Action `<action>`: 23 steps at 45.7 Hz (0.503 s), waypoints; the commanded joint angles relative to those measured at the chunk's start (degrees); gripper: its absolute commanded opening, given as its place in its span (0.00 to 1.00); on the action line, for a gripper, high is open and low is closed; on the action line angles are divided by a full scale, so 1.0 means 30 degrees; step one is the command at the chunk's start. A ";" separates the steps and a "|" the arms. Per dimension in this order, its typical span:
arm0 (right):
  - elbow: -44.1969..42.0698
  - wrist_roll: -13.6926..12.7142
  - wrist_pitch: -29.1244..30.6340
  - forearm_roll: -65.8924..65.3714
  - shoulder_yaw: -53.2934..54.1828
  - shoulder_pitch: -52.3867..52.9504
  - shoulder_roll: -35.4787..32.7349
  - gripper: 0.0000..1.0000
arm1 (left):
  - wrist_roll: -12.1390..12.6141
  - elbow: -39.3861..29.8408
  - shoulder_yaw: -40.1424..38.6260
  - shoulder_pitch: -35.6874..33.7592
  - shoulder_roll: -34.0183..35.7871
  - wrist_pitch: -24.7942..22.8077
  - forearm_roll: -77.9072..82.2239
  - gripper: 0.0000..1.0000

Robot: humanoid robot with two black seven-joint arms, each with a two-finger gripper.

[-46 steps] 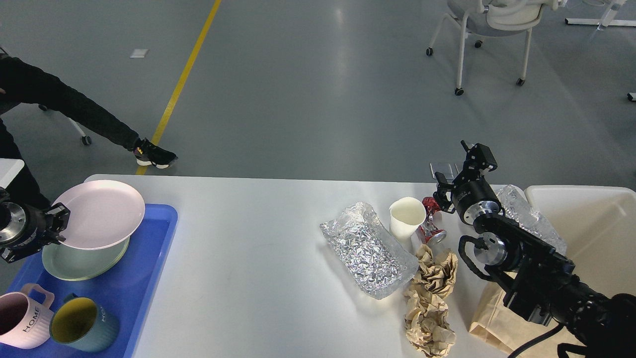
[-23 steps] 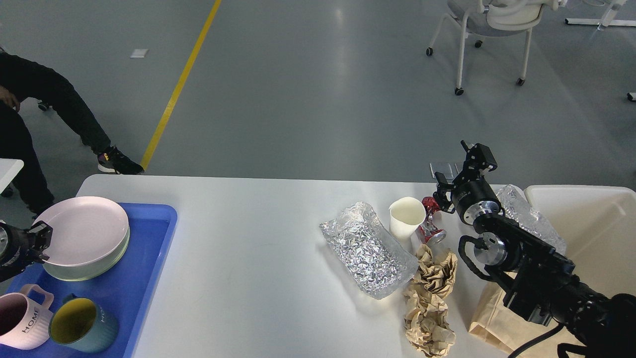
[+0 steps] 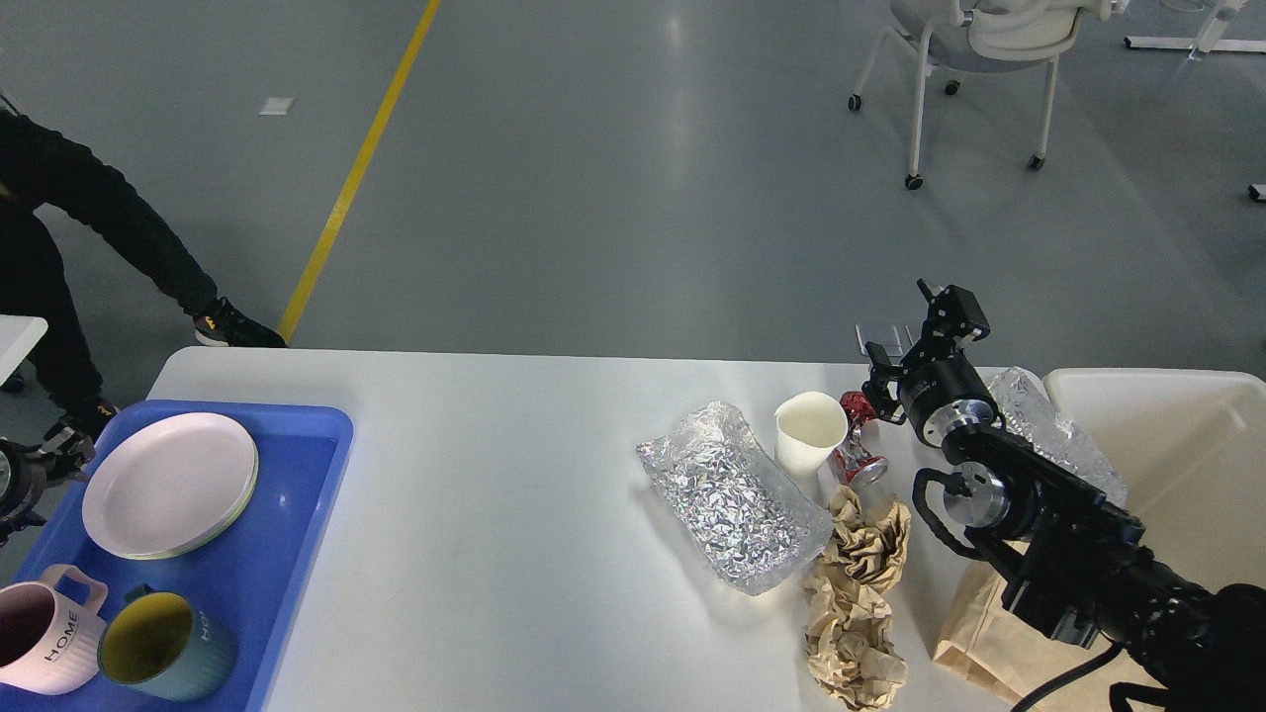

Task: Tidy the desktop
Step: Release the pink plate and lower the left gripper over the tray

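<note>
tabletop [image 3: 514, 554]: wide white surface, spanning the ground between both sets of fingers; dishes lie toward the left ones, rubbish toward the right ones. judged part-tidied.

left gripper [image 3: 49, 450]: at the view's left edge, just off the tray's far-left corner. fingers seen small and dark; cannot tell whether apart or together. nothing visibly held.

blue tray [image 3: 297, 514]: beside the left fingers, on the tabletop's left end. serves, it appears, as the collecting place for crockery.

pink plate [image 3: 168, 483]: just right of the left fingers, lying flat on a pale green plate, only the rim of that one showing. stacked to save tray room.

pink mug [image 3: 45, 633] and teal mug [image 3: 163, 648]: nearer the camera than the left fingers, upright, side by side on the tray.

right gripper [image 3: 875, 386]: fingers open, as far as can be judged, beside the crushed red can [image 3: 856, 445], probably for transfer to the cream bin [image 3: 1187, 435] to their right.

paper cup [image 3: 809, 430]: upright, just left of the right fingers, beside the can.

foil bag [image 3: 732, 499], crumpled brown paper [image 3: 856, 593], brown paper bag [image 3: 989, 633]: nearer the camera than the right fingers; loose, judged awaiting the bin.
</note>
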 commanded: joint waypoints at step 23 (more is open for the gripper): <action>-0.0029 0.0000 0.0000 0.0000 0.0000 0.0000 -0.0001 1.00 | -0.0388 0.0551 -0.4142 -0.0729 0.0768 0.0157 -0.0315 0.96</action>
